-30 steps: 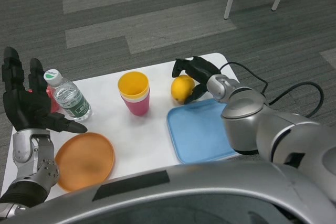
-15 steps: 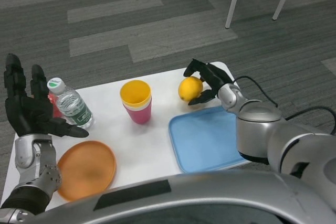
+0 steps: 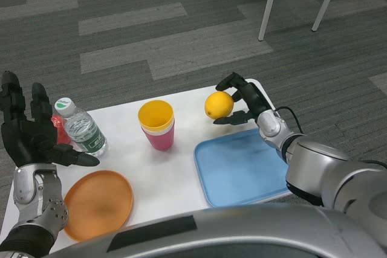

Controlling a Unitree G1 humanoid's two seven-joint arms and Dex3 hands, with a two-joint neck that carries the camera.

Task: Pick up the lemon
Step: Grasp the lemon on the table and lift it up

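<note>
Gripping the lemon (image 3: 219, 105), the right hand (image 3: 243, 100) has raised it off the table (image 3: 175, 167) since a second ago.

The right hand (image 3: 243, 102) has closed further round the lemon (image 3: 219, 105) and carried it up off the white table (image 3: 181, 167), so the fruit now hangs above the far edge of the blue tray (image 3: 242, 164) (the whole view has tilted meanwhile, which is the camera's doing)
</note>
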